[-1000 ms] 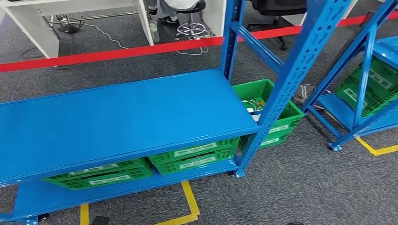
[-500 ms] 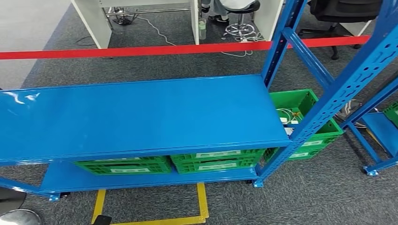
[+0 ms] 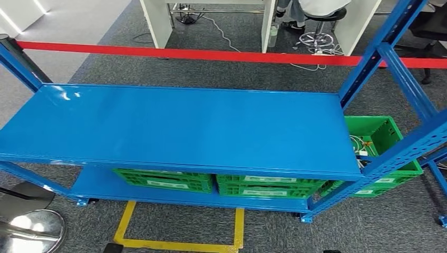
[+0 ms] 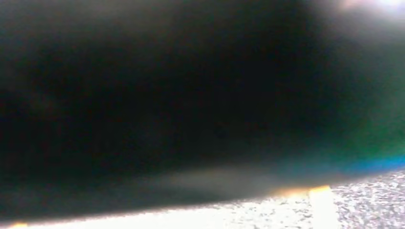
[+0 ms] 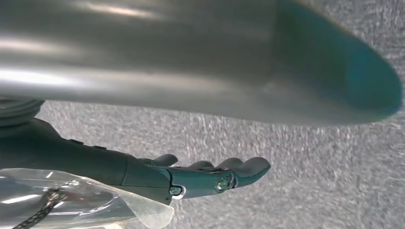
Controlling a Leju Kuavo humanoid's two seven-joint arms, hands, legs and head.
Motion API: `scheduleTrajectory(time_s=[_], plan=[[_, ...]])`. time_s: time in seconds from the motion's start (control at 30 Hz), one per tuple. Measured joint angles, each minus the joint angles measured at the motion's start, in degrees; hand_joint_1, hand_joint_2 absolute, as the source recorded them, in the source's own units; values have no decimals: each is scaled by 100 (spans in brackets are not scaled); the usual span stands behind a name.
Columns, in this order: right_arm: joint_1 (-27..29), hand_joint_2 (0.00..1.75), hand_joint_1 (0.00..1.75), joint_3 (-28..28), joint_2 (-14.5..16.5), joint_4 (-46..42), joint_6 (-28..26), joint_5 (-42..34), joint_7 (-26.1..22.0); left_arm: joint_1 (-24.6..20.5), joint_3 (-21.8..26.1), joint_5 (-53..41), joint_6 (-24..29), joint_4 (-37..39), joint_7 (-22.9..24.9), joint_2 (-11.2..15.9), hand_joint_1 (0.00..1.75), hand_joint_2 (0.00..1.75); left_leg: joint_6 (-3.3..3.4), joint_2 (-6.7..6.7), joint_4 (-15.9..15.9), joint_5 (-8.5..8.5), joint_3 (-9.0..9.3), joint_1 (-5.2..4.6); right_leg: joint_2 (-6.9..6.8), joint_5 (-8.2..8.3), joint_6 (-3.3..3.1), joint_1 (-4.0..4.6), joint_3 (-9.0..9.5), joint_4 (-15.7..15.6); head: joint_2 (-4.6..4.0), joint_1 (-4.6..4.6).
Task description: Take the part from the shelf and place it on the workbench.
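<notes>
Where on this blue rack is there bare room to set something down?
The upper blue shelf is bare from end to end, between the uprights. The lower shelf is crowded with green crates, with bare room at its left end. The green crate past the right upright holds cables.

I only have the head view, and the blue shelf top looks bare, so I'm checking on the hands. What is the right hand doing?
Observer: The right wrist view shows the right hand with its dark fingers stretched out nearly straight above the grey carpet.
Operator: Is anything with it?
Observer: A clear crinkled plastic bag with a dark braided cord inside lies against the hand. I cannot tell whether the hand grips it.
Operator: And the left hand?
Observer: The left wrist view is too dark and blurred to make out the hand. It does catch a strip of yellow floor tape on the carpet.
</notes>
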Motion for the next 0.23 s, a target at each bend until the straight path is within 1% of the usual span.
scheduleTrajectory(time_s=[0.03, 0.1, 0.23], plan=[[-4, 87, 0, -4, 0, 0, 19, -37, 26, 5, 1, 9, 16, 0, 16, -1, 0, 175, 11, -2, 1, -5, 1, -2, -2, 11, 14, -2, 13, -14, 0, -1], [-6, 175, 0, -14, 0, 0, 39, -109, 87, 6, -1, 39, 62, 0, 89, -2, 0, 175, 30, -2, 3, -16, 2, -3, 1, 25, 39, -4, 51, -41, 0, -1], [22, 175, 0, 117, -23, 0, 116, -371, 196, 10, -114, 221, 126, 1, 268, 15, 0, 175, 48, -2, 6, -26, 0, -8, 3, 38, 61, -9, 95, -62, 0, -1]])
